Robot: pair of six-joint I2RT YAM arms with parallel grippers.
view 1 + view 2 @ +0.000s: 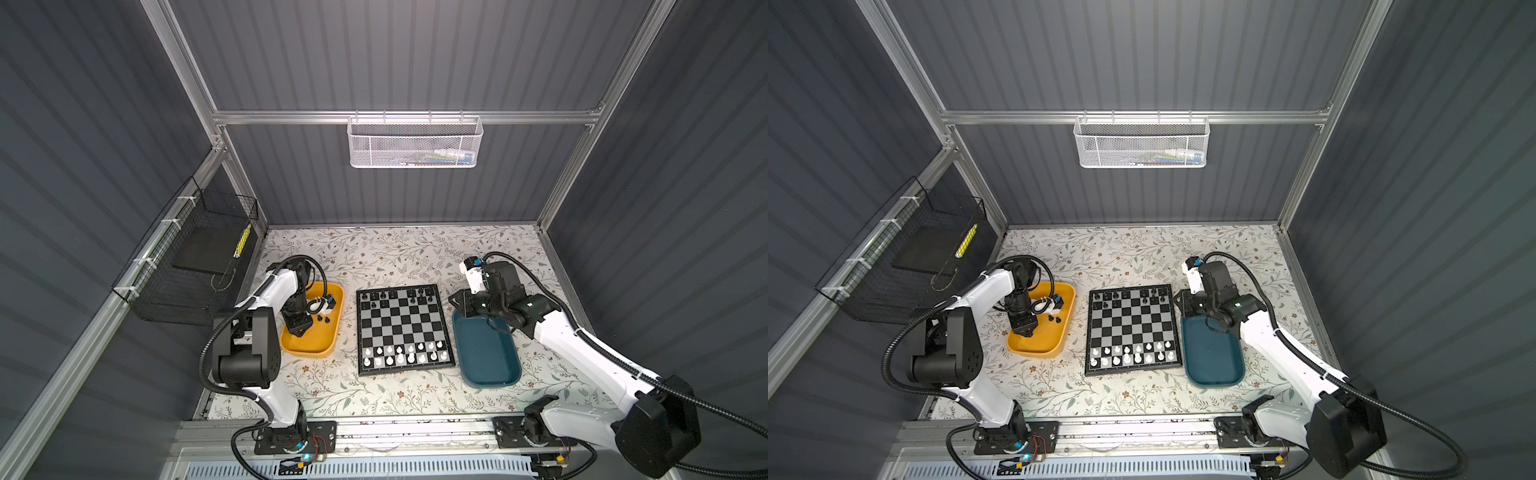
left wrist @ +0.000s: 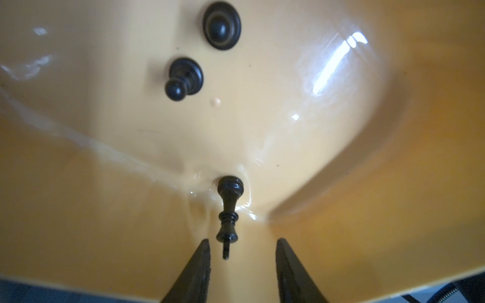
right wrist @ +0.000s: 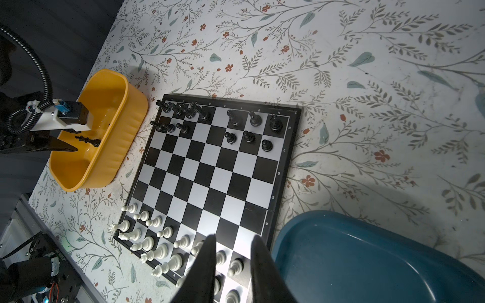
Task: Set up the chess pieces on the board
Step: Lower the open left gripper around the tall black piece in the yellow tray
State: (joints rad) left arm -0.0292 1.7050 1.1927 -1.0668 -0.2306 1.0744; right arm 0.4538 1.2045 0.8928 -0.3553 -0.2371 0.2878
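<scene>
Board: the small square black-and-silver checkered chessboard (image 1: 401, 328) is lying mid-table, with white chessmen (image 1: 405, 353) standing on its near rows and black chessmen (image 1: 395, 297) partly filling its far rows.
Yellow tray: the oblong yellow plastic tray (image 1: 309, 353) left of the board is holding two short black pawns (image 2: 221, 25) and one tall black piece (image 2: 227, 210) lying flat.
Left gripper (image 2: 242, 240): is reaching into that tray with its fingers spread. The tall piece's tip is lying between them, ungripped.
Teal tray: the oblong teal plastic tray (image 1: 490, 365) is sitting just right of the board.
Right gripper (image 3: 232, 237): is hovering by the board's far right corner, fingers slightly parted and pinching nothing.
</scene>
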